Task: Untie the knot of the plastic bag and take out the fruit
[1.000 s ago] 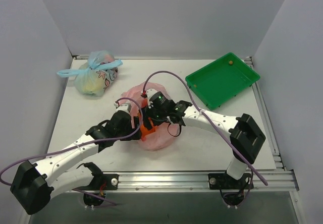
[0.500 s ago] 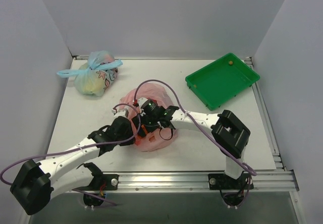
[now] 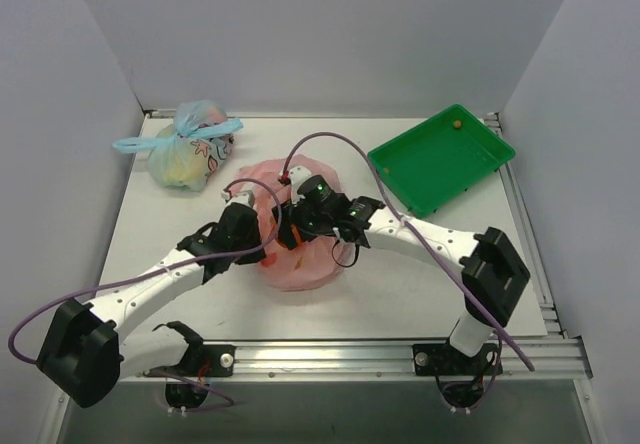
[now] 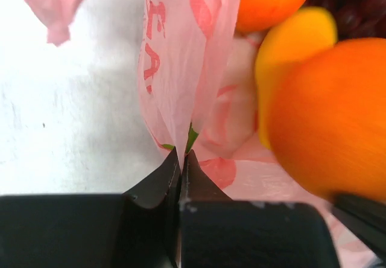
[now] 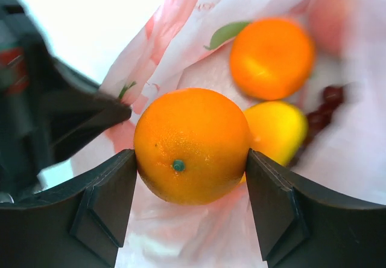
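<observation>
On the white bench (image 3: 400, 274), a crinkled pink bag (image 3: 300, 264) lies at the middle, with both arms reaching to it. The left tool (image 4: 181, 159) is pinched tight on the bag's thin edge. Inside the bag, the right tool (image 5: 192, 183) grips an orange (image 5: 192, 144) between its fingers, beside another orange (image 5: 271, 57), a yellow mango (image 5: 274, 129) and dark grapes (image 5: 322, 108).

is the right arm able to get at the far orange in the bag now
Probably not yet: the right gripper is full, shut on the near orange, with the far orange behind it. The left gripper pinches the plastic bag open.
</observation>
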Motion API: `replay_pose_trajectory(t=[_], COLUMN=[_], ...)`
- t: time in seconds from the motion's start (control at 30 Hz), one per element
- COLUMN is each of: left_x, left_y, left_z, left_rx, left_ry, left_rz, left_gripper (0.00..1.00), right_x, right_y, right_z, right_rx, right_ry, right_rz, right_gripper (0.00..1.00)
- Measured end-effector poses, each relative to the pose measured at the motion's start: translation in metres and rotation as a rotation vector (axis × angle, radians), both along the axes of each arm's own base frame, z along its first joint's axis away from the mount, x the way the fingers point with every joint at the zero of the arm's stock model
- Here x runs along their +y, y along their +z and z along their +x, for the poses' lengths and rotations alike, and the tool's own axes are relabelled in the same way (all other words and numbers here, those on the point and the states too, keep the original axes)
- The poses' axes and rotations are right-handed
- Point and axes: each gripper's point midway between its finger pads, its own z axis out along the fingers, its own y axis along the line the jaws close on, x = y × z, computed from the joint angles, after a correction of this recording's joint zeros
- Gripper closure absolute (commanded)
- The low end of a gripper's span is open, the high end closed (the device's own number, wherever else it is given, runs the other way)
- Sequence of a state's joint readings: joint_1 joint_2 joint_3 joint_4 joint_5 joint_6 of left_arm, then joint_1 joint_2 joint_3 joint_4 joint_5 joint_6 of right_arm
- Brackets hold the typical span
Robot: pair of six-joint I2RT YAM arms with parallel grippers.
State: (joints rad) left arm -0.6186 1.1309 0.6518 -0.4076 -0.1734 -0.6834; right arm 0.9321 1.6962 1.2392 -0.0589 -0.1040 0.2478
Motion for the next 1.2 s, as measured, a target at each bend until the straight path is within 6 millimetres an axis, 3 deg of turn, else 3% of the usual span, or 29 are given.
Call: replay_pose_trajectory(t=[0.27, 0.37, 0.47, 0.57, 0.67, 0.77, 0.87, 0.93, 0.97, 1.0, 1.1, 1.2], left_x=[-0.010, -0.014, -0.012, -0.011, -0.011, -0.012, -0.014, -0.013, -0.012, -0.011, -0.009, -0.009], left_y=[0.051, 0.056, 0.049, 0.047, 0.047, 0.046, 0.046, 0.046, 0.046, 0.047, 0.049, 0.049], left_z=[0.057, 0.067, 0.068, 0.067, 0.066, 0.063, 0.062, 0.062, 0.063, 0.063, 0.065, 0.064], left_rx=[-0.081, -0.097, -0.081, -0.076, -0.079, -0.077, -0.075, -0.075, -0.076, -0.078, -0.083, -0.082], left_ry=[-0.036, -0.070, -0.095, -0.119, -0.138, -0.158, -0.176, -0.178, -0.178, -0.175, -0.168, -0.171], left_rz=[-0.005, 0.020, 0.044, 0.054, 0.055, 0.050, 0.046, 0.045, 0.045, 0.045, 0.042, 0.037], left_gripper=[1.00, 1.00, 1.00, 1.00, 1.00, 1.00, 1.00, 1.00, 1.00, 1.00, 1.00, 1.00], right_x=[-0.052, -0.089, -0.145, -0.210, -0.278, -0.326, -0.350, -0.357, -0.360, -0.362, -0.367, -0.368], right_y=[0.102, 0.130, 0.142, 0.136, 0.115, 0.089, 0.053, 0.031, 0.021, 0.014, -0.001, -0.003], right_z=[0.042, 0.065, 0.091, 0.117, 0.142, 0.161, 0.175, 0.183, 0.186, 0.188, 0.193, 0.196], right_rx=[-0.203, -0.273, -0.323, -0.333, -0.298, -0.248, -0.170, -0.122, -0.100, -0.083, -0.047, -0.034], right_ry=[-0.156, -0.262, -0.419, -0.608, -0.815, -0.965, -1.043, -1.068, -1.078, -1.086, -1.104, -1.115], right_rz=[0.148, 0.185, 0.183, 0.156, 0.118, 0.093, 0.059, 0.036, 0.025, 0.018, 0.001, 0.000], right_gripper=[0.90, 0.89, 0.89, 0.87, 0.87, 0.84, 0.79, 0.67, 0.52, 0.44, 0.24, 0.16])
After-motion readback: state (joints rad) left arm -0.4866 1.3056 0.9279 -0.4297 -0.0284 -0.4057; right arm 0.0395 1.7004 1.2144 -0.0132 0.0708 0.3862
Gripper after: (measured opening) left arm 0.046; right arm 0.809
